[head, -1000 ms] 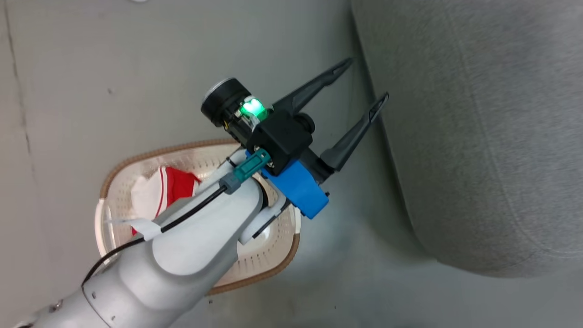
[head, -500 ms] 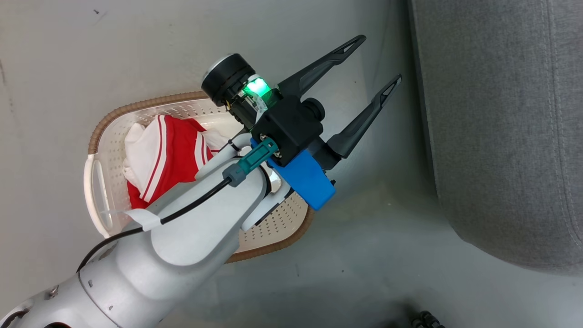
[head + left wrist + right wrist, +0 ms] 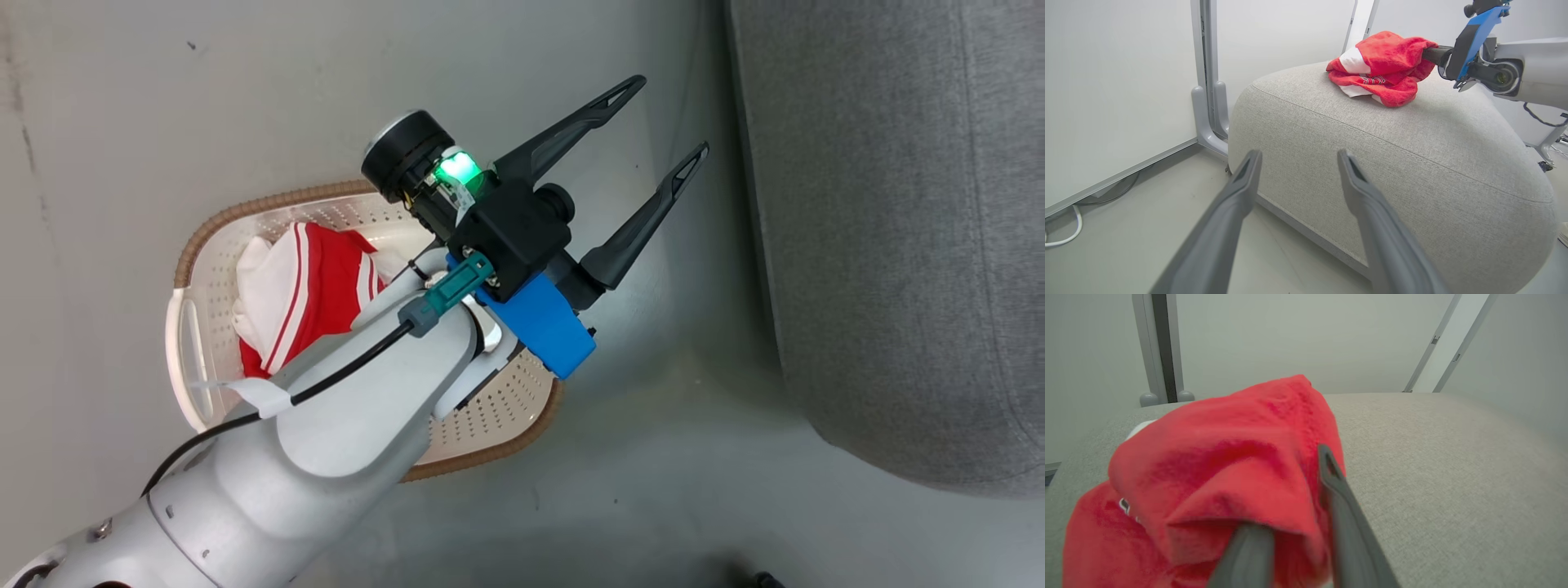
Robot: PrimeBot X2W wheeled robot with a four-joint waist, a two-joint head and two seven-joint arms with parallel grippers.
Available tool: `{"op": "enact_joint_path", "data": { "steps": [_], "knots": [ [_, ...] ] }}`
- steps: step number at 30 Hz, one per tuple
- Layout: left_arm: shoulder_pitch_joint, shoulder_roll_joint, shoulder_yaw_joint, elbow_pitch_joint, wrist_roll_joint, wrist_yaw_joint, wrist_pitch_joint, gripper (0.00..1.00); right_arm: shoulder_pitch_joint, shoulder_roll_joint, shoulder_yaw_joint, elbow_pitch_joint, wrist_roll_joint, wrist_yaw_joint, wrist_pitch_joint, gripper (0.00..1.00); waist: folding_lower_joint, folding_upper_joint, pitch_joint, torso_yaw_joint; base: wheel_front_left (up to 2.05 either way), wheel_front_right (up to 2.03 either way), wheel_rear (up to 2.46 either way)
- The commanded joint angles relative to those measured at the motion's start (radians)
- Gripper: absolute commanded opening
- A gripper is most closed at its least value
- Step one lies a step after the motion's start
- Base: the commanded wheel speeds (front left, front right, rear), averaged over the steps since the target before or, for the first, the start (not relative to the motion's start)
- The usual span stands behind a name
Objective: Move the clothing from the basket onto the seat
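Seat: matt grey woven cloth, coarse weave. Jersey: soft red cloth, napped. Basket: cream perforated plastic, slight gloss; brown woven-look rim. Floor: smooth, faint sheen. Left tool: matt dark plastic.

The left arm behind the left tool covers much of the basket and part of the jersey lying in it, and the seat just past that tool's tips is cut off by the head view's edge. In the right wrist view one finger of the right tool is blurred, its tip buried under the second jersey, so whether the jaws pinch cloth between them cannot be told. The lettering on that cloth, beside the right tool, is too small to read.
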Motion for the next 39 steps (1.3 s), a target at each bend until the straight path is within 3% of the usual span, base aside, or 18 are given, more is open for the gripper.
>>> {"op": "enact_joint_path", "data": {
  "steps": [1,12,28,39],
  "knots": [
    [0.008,-0.003,0.003,0.004,-0.007,0.002,-0.008,1.00,0.032,0.010,-0.004,-0.006,0.000,0.000,-0.001,1.00,-0.0001,0.0000,-0.024,-0.004,0.00,0.00,0.00],
    [0.142,-0.027,0.071,0.052,-0.048,0.023,-0.046,1.00,0.352,0.091,0.106,-0.181,-0.018,0.000,-0.001,1.00,-0.0001,0.0000,-0.254,-0.001,0.00,0.00,0.00],
    [0.478,-0.027,0.405,-0.044,0.038,0.074,-0.046,1.00,0.636,0.244,0.315,-0.463,0.040,0.000,-0.001,1.00,-0.0001,0.0000,-0.554,0.089,0.00,0.00,0.00],
    [0.688,-0.056,0.614,-0.077,0.118,0.035,-0.046,1.00,0.714,0.299,0.435,-0.535,0.051,0.000,-0.001,1.00,-0.0001,0.0000,-0.701,0.152,0.00,0.00,0.00]
  ]
}}
